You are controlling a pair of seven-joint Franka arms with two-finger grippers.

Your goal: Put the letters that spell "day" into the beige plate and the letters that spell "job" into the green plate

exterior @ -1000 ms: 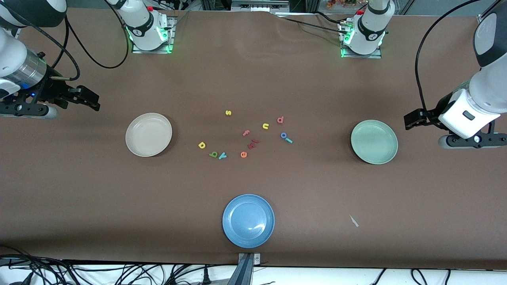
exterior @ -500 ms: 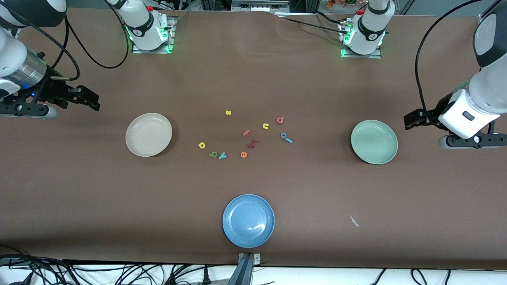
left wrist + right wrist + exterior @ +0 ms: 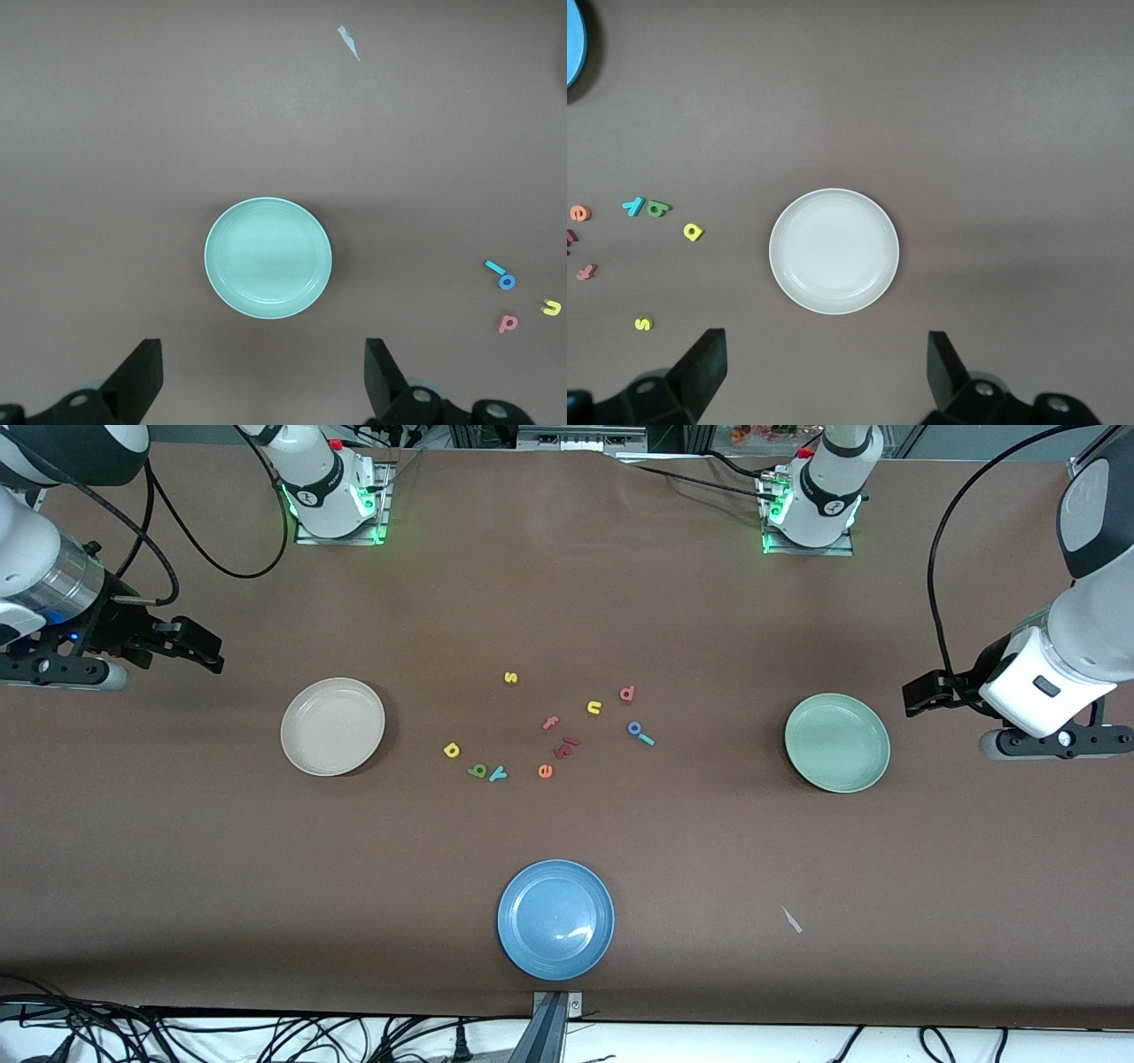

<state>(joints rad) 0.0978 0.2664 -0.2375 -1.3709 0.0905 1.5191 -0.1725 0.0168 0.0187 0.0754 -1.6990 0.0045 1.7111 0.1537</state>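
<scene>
The little toy letters for "day" lie together on my brown counter point(image 3: 177, 868). The small teal y point(image 3: 498, 774) and the small green letter point(image 3: 478, 771) touch each other, and the small yellow letter with a round bowl point(image 3: 452, 750) sits just beside them, toward the round cream-beige plate point(image 3: 332, 726). That plate has nothing in it. Nearest the front camera is a round blue plate point(image 3: 555, 919).

The letters for "job" are a bit farther away. The short teal stroke point(image 3: 647, 739) touches the blue ring-shaped o point(image 3: 634, 728), and the pinkish-red letter with a bowl and a stem point(image 3: 627, 693) lies farther still. They are toward the round pale green plate point(image 3: 836, 742), which also holds nothing.

Between the two groups lie an orange e point(image 3: 545, 771), a dark red letter point(image 3: 565, 747), a pink f point(image 3: 550, 723), a yellow u shape point(image 3: 594, 708) and, farthest, a yellow s point(image 3: 510, 677).

My left hand point(image 3: 261, 376) hangs in the air beside the green plate, fingers point(image 3: 142, 376) spread wide, holding nothing. My right hand point(image 3: 824, 372) hangs beside the beige plate, fingers point(image 3: 704, 372) spread wide too, holding nothing.
</scene>
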